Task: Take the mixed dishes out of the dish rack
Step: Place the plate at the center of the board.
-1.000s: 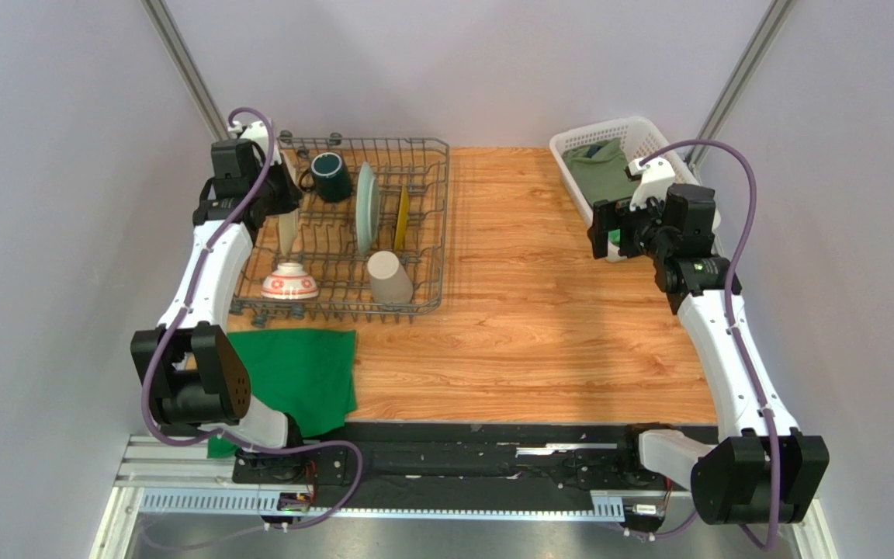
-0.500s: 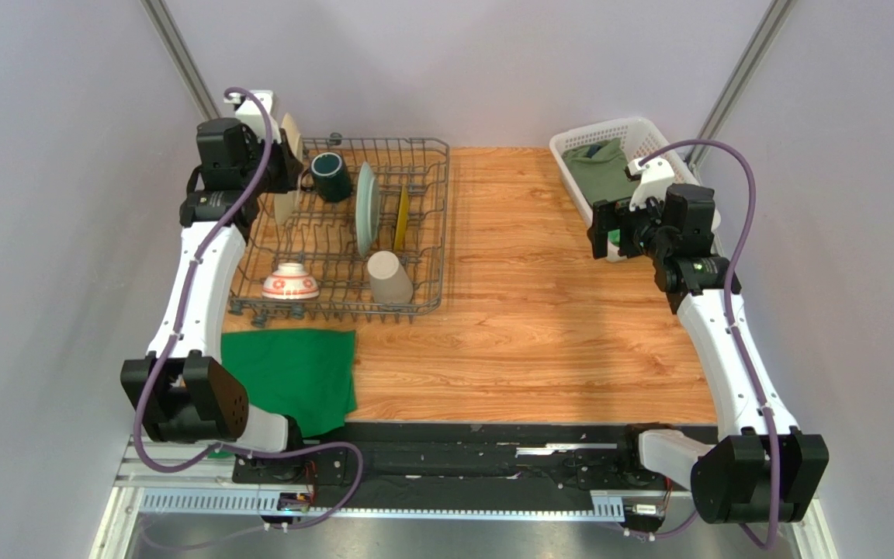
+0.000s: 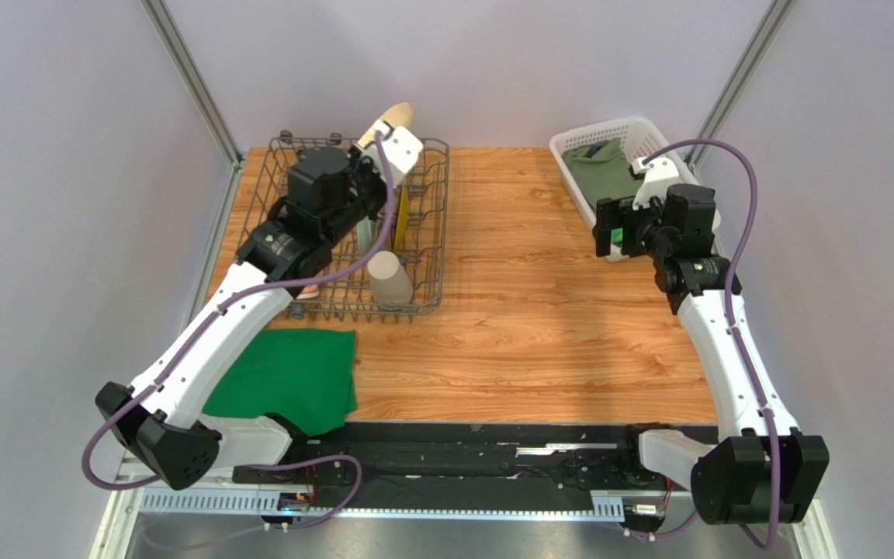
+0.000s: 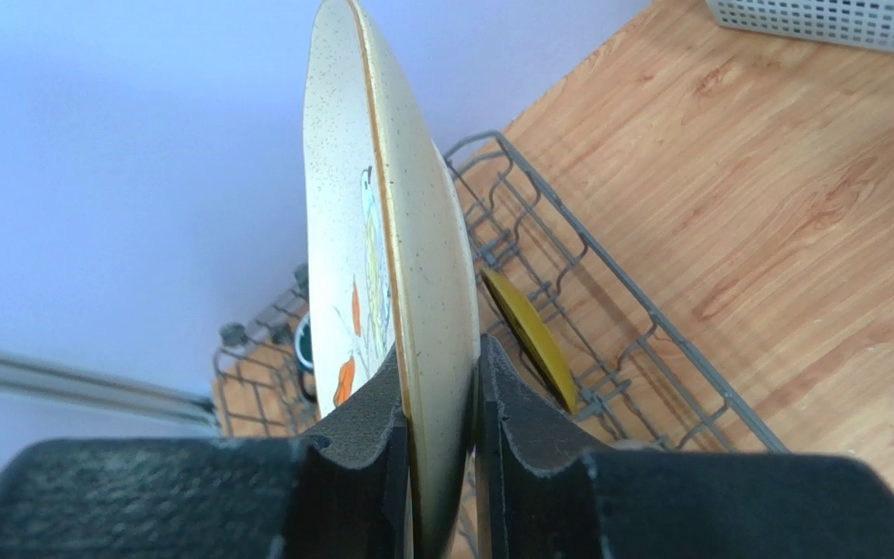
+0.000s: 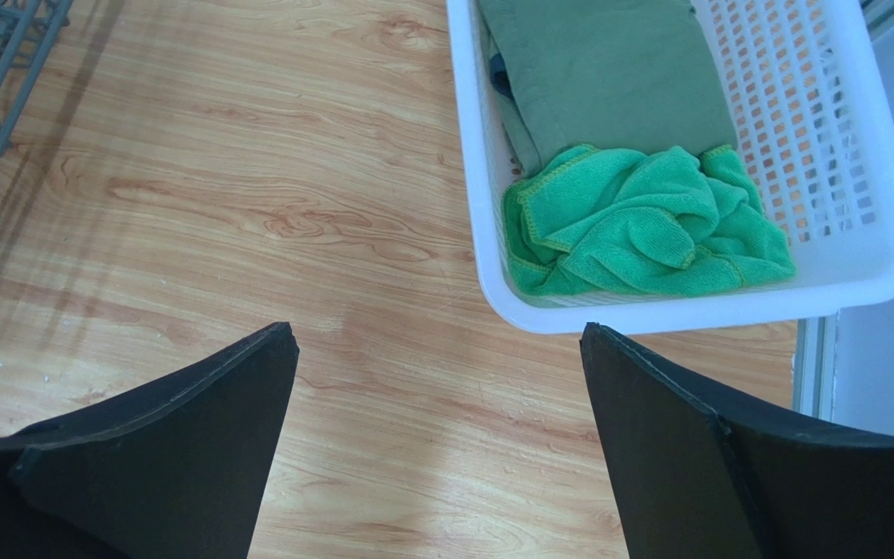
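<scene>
My left gripper (image 3: 384,138) is shut on the rim of the cream plate (image 3: 393,115), held on edge above the back of the dark grey dish rack (image 3: 431,239). In the left wrist view the jaws (image 4: 440,396) clamp the cream plate (image 4: 399,233), which has orange painted marks inside. The yellow plate (image 3: 402,217) stands in the rack and also shows in the left wrist view (image 4: 530,338). The beige cup (image 3: 390,280) lies at the rack's front. The dark green mug (image 4: 306,346) shows partly behind the cream plate. My arm hides the teal plate and most of the small patterned bowl. My right gripper (image 3: 610,227) is open and empty over the table (image 5: 440,349).
A white lattice basket (image 3: 565,148) with green cloths (image 5: 638,221) stands at the back right, beside my right gripper. A green cloth (image 3: 289,373) lies flat at the front left of the wooden table (image 3: 533,315).
My left arm lifted the cream plate from the rack's left side and swung it up and to the right, over the rack's back. The right arm has barely moved.
</scene>
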Robot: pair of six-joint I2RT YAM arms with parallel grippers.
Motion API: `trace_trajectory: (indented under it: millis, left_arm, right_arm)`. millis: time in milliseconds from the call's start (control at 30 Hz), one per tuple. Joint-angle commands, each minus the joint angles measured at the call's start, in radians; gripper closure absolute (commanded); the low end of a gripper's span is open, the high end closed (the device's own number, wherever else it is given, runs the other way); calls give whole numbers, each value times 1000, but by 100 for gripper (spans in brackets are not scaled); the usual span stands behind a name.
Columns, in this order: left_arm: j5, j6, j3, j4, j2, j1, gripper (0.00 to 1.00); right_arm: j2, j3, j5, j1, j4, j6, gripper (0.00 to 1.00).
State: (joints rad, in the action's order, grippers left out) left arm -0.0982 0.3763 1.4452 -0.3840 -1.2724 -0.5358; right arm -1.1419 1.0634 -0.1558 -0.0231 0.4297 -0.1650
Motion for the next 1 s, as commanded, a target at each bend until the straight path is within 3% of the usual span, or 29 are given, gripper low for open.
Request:
trace_trajectory:
  millis: [0, 133, 433, 967]
  left_arm:
    - [-208, 271, -44, 270, 27, -156, 100]
    - [-355, 484, -118, 437, -53, -335, 100]
    - [-405, 648, -131, 640, -289, -484, 100]
    - [-383, 742, -66, 850, -700, -549, 100]
  right_arm:
    - [36, 29, 110, -1, -42, 42, 2]
    - [39, 32, 154, 2, -49, 67, 2]
    - [50, 30, 193, 14, -52, 82, 2]
    - [65, 33, 226, 91, -51, 101, 1]
